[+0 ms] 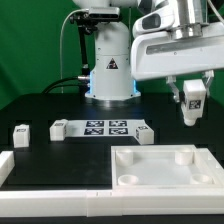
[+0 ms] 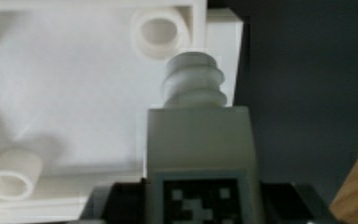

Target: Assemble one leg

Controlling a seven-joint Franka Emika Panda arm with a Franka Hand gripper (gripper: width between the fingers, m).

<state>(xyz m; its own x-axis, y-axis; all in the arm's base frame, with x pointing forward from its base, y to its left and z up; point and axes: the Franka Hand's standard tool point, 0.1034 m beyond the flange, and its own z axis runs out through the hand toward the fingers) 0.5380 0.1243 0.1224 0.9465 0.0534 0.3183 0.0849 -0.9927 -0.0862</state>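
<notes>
The gripper grips the leg with its jaws closed narrow on the block's sides. It holds the leg in the air at the right, above the far right part of the tray. In the wrist view the leg's threaded end shows over the tray's rim, near a corner socket. One spare leg lies just right of the marker board, a second spare leg just left of it, and a third spare leg farther left.

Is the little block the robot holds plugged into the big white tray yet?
Out, not plugged in. The gripper holds the leg in the air over the tray, and the sockets in view are empty.
</notes>
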